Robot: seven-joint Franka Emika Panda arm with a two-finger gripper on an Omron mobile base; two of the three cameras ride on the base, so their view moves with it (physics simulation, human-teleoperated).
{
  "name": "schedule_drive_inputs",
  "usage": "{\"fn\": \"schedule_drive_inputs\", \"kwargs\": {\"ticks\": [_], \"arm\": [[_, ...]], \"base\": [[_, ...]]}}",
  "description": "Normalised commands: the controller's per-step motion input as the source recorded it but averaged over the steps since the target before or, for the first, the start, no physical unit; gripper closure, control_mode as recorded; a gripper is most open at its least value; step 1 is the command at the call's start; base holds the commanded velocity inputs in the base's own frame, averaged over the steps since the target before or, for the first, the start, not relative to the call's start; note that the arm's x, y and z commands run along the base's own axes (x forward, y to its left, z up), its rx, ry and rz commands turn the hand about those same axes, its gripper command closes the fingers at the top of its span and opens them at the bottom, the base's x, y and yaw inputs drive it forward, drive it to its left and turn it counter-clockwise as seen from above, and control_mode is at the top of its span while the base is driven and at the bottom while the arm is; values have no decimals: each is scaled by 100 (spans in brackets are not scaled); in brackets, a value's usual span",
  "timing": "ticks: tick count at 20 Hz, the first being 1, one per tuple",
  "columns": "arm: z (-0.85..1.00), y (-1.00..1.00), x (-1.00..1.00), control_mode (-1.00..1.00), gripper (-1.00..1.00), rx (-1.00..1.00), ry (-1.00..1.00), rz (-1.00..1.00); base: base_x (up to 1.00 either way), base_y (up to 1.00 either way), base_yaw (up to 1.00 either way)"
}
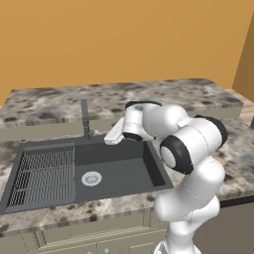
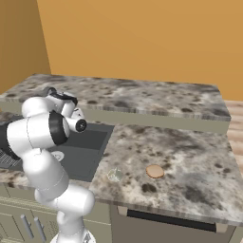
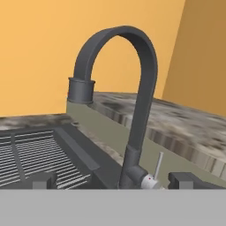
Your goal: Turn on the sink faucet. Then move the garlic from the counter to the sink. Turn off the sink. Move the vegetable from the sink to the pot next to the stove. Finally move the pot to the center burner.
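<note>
dark-grey sink faucet fronts the released gripper, fingertips cut off low, lever partly hidden.

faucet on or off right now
Off, it seems: no water falls from the sink faucet spout, and the sink basin looks dry. The gripper is open near its lever.
</note>
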Motion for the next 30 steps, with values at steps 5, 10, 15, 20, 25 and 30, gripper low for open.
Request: {"fn": "schedule_drive_inputs", "kwargs": {"ticks": [5,10,15,20,25,30], "arm": [[-3,8,13,-100,-100,4,0,4],[-1,11,17,-100,-100,1,0,1],[-4,5,14,-100,-100,0,1,0],[-12,1,22,-100,-100,0,0,0],[-13,0,19,-100,-100,0,0,0],[-10,1,14,-100,-100,0,0,0]], "base": [[0,0,0],[0,0,0],[0,0,0],[0,0,0],[0,0,0],[0,0,0]]}}
